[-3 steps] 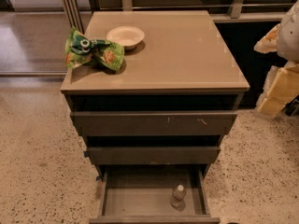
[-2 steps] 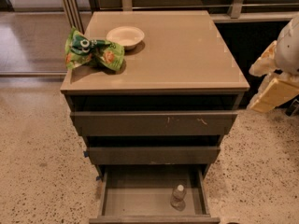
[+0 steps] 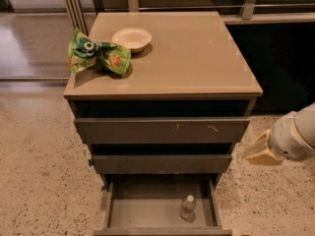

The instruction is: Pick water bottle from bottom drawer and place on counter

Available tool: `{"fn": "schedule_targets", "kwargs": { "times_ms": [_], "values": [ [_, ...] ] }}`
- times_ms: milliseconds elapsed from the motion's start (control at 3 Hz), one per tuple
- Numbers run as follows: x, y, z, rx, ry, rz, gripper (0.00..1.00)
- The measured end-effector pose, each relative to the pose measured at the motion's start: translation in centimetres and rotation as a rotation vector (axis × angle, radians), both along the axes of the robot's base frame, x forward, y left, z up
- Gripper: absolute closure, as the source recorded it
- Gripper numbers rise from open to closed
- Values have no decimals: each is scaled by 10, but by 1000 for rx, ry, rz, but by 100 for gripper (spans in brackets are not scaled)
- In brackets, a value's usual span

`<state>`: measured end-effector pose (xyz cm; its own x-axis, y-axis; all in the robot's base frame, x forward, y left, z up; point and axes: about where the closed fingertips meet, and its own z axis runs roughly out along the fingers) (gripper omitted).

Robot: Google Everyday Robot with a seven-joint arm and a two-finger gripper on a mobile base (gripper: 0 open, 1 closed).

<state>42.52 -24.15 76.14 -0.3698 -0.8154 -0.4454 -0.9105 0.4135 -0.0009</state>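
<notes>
The water bottle (image 3: pixel 187 207), small and clear with a white cap, stands upright in the pulled-out bottom drawer (image 3: pixel 142 213), right of its middle. The tan counter (image 3: pixel 197 53) tops the drawer cabinet. My gripper (image 3: pixel 260 151) hangs at the right edge of the view, beside the cabinet at the height of the middle drawer, well above and to the right of the bottle. It holds nothing that I can see.
A white bowl (image 3: pixel 132 38) and a crumpled green snack bag (image 3: pixel 97 57) lie on the counter's back left. Two scuffed upper drawers (image 3: pixel 162 130) stand slightly open. Speckled floor (image 3: pixel 39 171) surrounds the cabinet. A dark wall panel (image 3: pixel 285 63) is at the right.
My arm and gripper have come down along the cabinet's right side, from counter height to the level of the middle drawer. The bottle and drawers have not moved.
</notes>
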Motion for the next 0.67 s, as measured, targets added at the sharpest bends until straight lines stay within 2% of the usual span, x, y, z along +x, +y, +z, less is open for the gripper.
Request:
{"fn": "schedule_targets", "kwargs": {
  "times_ms": [333,667],
  "values": [
    [2,-1,-20,22,20,-9,100],
    [2,-1,-20,22,19,-8,100]
  ]
}}
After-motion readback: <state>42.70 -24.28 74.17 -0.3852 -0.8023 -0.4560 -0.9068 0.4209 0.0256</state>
